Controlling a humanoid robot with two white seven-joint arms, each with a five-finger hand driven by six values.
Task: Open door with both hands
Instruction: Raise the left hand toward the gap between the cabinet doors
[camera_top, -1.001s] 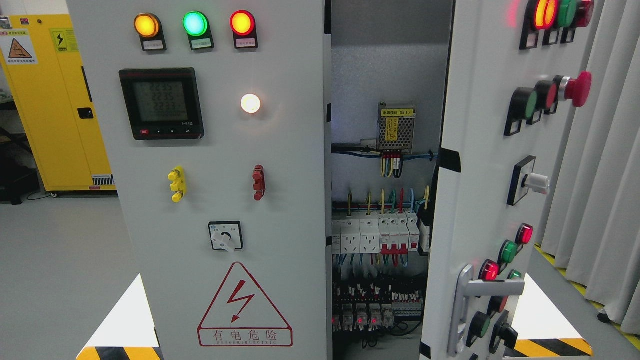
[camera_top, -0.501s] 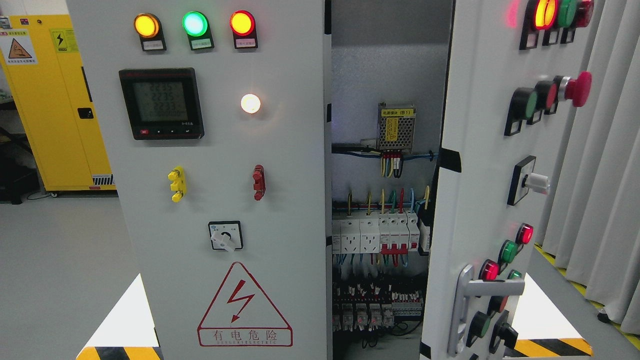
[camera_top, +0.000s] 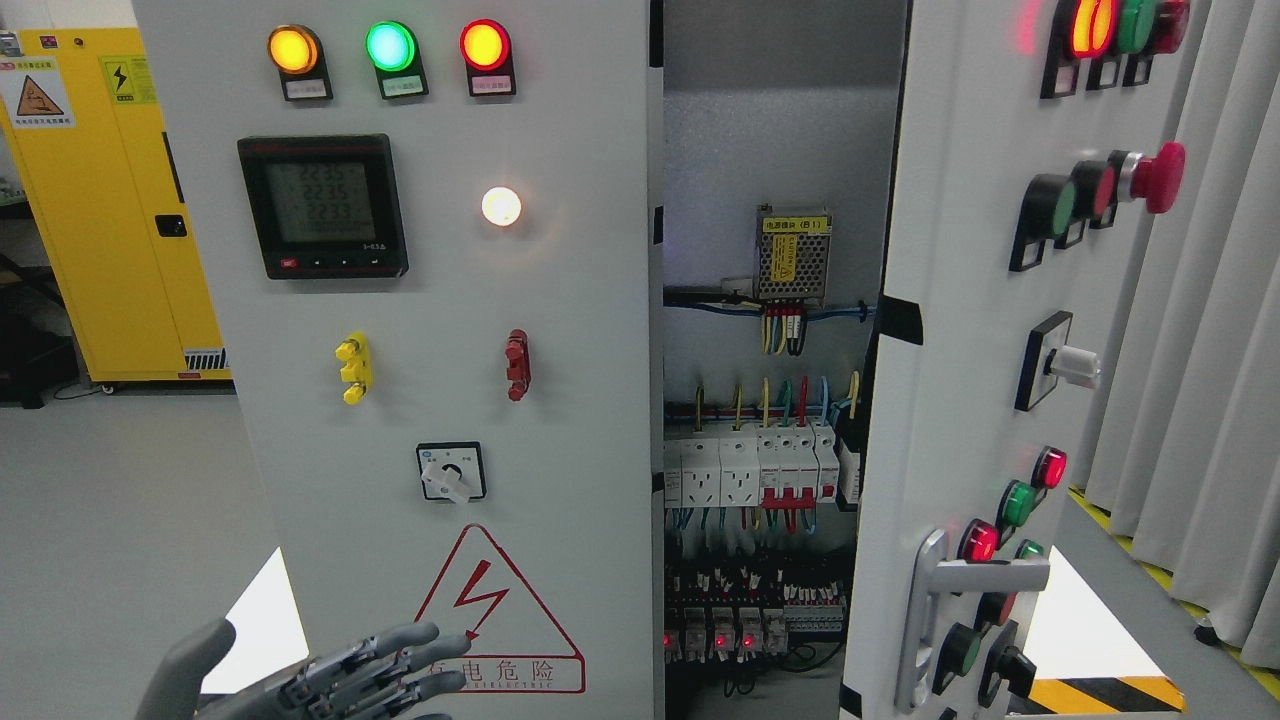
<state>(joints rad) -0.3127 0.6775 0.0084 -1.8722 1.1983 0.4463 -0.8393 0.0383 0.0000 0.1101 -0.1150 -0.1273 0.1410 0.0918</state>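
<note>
The grey electrical cabinet has two doors. The left door (camera_top: 430, 330) is closed and carries four lamps, a meter, a rotary switch and a red warning triangle. The right door (camera_top: 960, 330) stands swung outward, with a silver lever handle (camera_top: 950, 590) low on it. Between the doors the cabinet interior (camera_top: 765, 420) shows breakers and coloured wiring. My left hand (camera_top: 340, 680) rises at the bottom left in front of the left door's lower part, fingers spread and holding nothing. The right hand is out of view.
A yellow cabinet (camera_top: 110, 200) stands at the back left on the grey floor. Pale curtains (camera_top: 1200, 350) hang at the right. Yellow-black hazard tape (camera_top: 1105, 695) marks the floor by the cabinet base.
My left hand has come up into view at the bottom left, in front of the left door. The doors have not moved.
</note>
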